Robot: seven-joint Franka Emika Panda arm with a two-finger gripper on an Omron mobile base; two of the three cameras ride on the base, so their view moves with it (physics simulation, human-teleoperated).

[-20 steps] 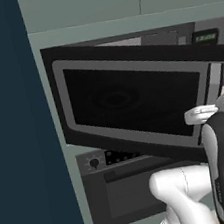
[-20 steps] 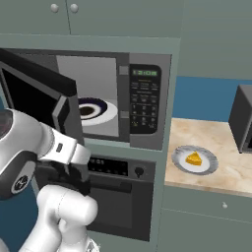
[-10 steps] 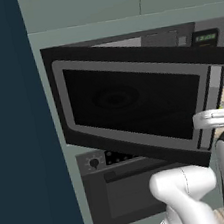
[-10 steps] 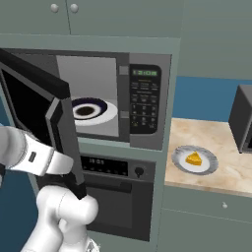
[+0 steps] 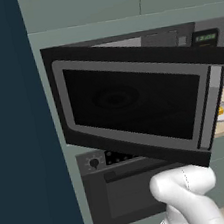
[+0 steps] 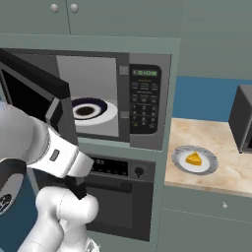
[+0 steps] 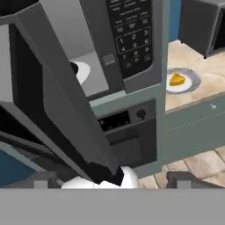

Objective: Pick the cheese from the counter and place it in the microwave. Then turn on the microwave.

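the cheese (image 7: 176, 79) sits on a plate (image 7: 192, 81) on the counter (image 7: 206, 92), well apart from the fingers, whose spread i cannot tell.

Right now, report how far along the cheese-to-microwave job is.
Done: the microwave door stands wide open, showing a plate inside. In hand: nothing that I can see; the hand view shows the fingertips too little to read the gripper's state. Left: the cheese sits on its plate on the counter, so picking it, placing it inside, shutting the door and pressing the keypad all remain.
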